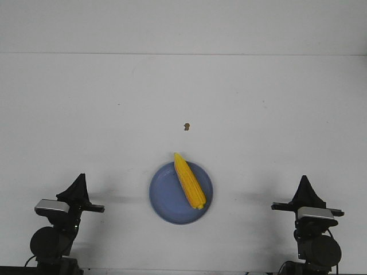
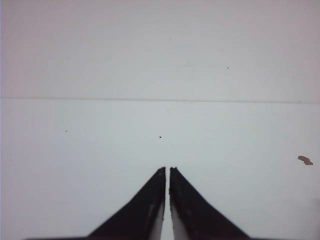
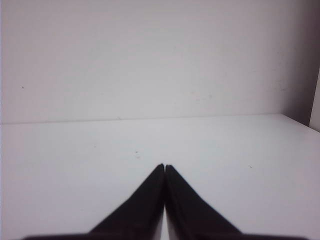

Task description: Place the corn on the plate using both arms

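White table [image 1: 86, 114], bright yellow tapered corn [image 1: 189, 180] lying diagonally on periwinkle plate [image 1: 163, 197], tip over rim, left gripper [image 2: 167, 169] and right gripper [image 3: 164, 166] pressed together, empty.

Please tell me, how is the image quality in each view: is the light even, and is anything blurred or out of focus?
Front view: even, soft light; the corn and blue plate look sharp, with faint shadows beside both arms. Left wrist view: the left gripper is soft-edged, and the brown speck is slightly blurred. Right wrist view: the right gripper is out of focus and the corners darken.

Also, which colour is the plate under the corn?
Periwinkle blue, plain, no pattern. The plate shows best in the front view.
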You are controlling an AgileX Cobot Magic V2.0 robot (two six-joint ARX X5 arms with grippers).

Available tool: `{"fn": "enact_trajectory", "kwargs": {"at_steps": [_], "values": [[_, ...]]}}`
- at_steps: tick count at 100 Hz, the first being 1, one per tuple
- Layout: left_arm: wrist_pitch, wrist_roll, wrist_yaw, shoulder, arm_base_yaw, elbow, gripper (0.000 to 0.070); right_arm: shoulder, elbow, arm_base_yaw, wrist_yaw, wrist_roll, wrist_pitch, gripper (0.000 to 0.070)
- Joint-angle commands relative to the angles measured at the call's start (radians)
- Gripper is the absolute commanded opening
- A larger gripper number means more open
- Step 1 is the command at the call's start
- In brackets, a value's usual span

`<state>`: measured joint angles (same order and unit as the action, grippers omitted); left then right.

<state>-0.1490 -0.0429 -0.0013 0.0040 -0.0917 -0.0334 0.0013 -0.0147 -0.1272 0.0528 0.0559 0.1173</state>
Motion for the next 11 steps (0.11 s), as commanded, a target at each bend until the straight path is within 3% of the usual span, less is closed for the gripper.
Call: {"fn": "enact_trajectory", "kwargs": {"at_steps": [1, 11], "values": [[-0.01, -0.002, -0.002, -0.001, 0.001, 0.019, 0.0012, 0.0, 0.002, -0.002, -0.001, 0.003, 0.011, 0.0004], [-0.01, -0.002, -0.002, -0.001, 0.001, 0.019, 0.0012, 0.0, 0.002, -0.002, 0.0, 0.003, 0.011, 0.0004]]}}
